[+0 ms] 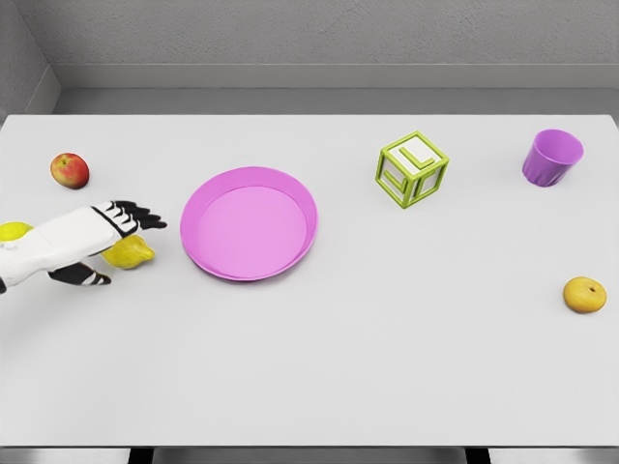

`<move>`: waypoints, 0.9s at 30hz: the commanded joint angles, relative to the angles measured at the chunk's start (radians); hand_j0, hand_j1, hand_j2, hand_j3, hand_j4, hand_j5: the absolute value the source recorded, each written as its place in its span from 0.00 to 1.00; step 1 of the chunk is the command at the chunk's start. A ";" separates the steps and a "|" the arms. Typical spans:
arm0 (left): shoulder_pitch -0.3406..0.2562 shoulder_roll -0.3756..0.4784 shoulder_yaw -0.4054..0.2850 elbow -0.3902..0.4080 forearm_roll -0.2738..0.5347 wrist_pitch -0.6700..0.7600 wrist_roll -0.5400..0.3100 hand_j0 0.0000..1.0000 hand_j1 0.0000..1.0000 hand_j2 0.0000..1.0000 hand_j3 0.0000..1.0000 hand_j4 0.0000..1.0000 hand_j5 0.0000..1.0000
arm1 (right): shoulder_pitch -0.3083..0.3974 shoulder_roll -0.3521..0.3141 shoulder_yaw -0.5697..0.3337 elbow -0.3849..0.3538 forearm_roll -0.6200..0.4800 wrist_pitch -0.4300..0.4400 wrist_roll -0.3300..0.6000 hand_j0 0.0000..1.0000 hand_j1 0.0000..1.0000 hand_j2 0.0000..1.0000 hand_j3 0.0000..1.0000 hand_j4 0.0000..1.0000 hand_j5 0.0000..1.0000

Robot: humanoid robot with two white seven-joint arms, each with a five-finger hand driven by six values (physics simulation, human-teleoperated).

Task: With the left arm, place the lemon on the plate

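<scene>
— White bench (387,367) fills the view, grey wall behind. What sits on it?

— Biggest is the pink plate (250,223), left of centre. Then the left hand (102,237), its arm coming in from the left edge.

— And the smaller things?

— A green-framed letter block (412,169) and a purple cup (552,158) at the far right, a red apple (70,170) far left, an orange fruit (585,295) near the right edge, and a yellow object (14,231) partly hidden behind the forearm.

— The lemon?

— The lemon (132,253) lies on the bench just left of the plate, right under the hand. The black fingers (140,217) reach out over its top, thumb low on the near side; they look loosely spread, and I cannot tell if they touch it.
</scene>
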 commanded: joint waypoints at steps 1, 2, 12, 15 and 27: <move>0.000 -0.001 -0.003 0.006 0.004 0.001 -0.037 1.00 1.00 1.00 1.00 1.00 1.00 | 0.002 0.000 0.001 0.000 0.000 0.000 0.000 1.00 1.00 1.00 1.00 1.00 1.00; 0.000 -0.001 -0.003 0.006 0.004 0.001 -0.040 1.00 1.00 1.00 1.00 1.00 1.00 | 0.002 0.000 -0.001 0.000 0.000 0.000 0.000 1.00 1.00 1.00 1.00 1.00 1.00; -0.049 0.011 0.000 0.041 0.003 0.001 -0.087 1.00 1.00 1.00 1.00 1.00 1.00 | 0.002 0.000 -0.001 0.000 0.000 0.000 0.000 1.00 1.00 1.00 1.00 1.00 1.00; -0.057 0.010 -0.013 0.045 -0.002 0.001 -0.095 1.00 1.00 1.00 1.00 1.00 1.00 | 0.002 0.000 0.001 0.000 0.000 0.000 0.000 1.00 1.00 1.00 1.00 1.00 1.00; -0.094 -0.030 -0.027 0.047 -0.017 0.001 -0.196 1.00 1.00 1.00 1.00 1.00 1.00 | 0.002 0.000 -0.001 0.000 0.000 0.000 0.000 1.00 1.00 1.00 1.00 1.00 1.00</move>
